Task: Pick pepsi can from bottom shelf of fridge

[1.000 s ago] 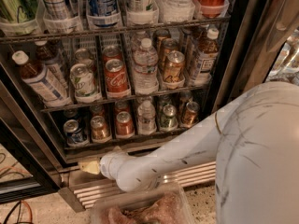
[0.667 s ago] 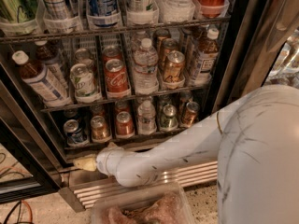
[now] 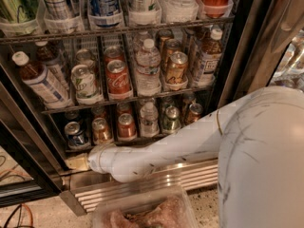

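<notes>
Pepsi can (image 3: 76, 135) stood at the left end of the bottom shelf (image 3: 114, 142), first lane, upright.

Fridge (image 3: 237, 56): black frame, dark wire racks packed with bottles and cans, with wire dividers making narrow lanes.

Robot arm (image 3: 190, 137): smooth white shell, rounded and bulky at the right, tapering left across the fridge base.

Grille (image 3: 142, 186): ribbed stainless steel, horizontal slats, bright highlights, running under the arm.

Clear plastic tub (image 3: 102, 212) on the floor in front of the grille, with pinkish-brown contents that could not be made out.

Middle rack: clear ribbed water bottle (image 3: 148, 65) with a white cap. A red cola can (image 3: 118, 77) stood to its left and a gold-brown can (image 3: 176, 66) to its right.

Bottom shelf, left to right after the pepsi can: two copper-toned cans, a small water bottle, a green can, a brown can.

Gripper (image 3: 76, 162): pale tan tip at the arm's left end, low at the fridge base, just below the pepsi can with the shelf's front edge between them. It held nothing that could be seen. Whether it was open or closed could not be told.

The pepsi can looked small and cylindrical, with a dark-blue body and a silver top.
</notes>
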Robot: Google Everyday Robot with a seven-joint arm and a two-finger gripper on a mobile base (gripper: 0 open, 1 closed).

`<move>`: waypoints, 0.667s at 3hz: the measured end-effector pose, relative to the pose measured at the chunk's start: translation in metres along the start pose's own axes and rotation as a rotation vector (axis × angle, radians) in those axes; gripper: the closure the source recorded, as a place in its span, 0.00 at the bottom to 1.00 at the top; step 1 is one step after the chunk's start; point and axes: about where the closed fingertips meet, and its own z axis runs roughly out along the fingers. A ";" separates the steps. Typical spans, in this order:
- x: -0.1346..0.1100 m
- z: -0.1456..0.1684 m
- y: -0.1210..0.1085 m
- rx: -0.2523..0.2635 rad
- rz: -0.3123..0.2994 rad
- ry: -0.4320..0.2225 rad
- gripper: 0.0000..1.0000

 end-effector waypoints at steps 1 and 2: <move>-0.007 0.007 0.001 0.005 -0.043 0.014 0.22; -0.012 0.014 -0.002 0.021 -0.070 0.030 0.24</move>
